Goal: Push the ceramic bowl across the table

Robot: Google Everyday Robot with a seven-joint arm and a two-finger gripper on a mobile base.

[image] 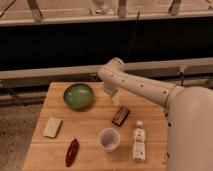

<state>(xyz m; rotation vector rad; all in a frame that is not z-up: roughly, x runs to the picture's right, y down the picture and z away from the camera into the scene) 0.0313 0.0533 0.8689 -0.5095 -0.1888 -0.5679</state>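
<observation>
The green ceramic bowl sits upright on the far left part of the light-brown wooden table, with a paler patch inside. My white arm reaches in from the right, bends at the elbow and points down. My gripper hangs well above the table, a short way to the right of the bowl and apart from it. It holds nothing that I can see.
A dark brown snack bar lies below the gripper. A whitish cup and a small bottle stand near the front. A beige packet and a red-brown oblong item lie front left. A dark wall with a rail runs behind the table.
</observation>
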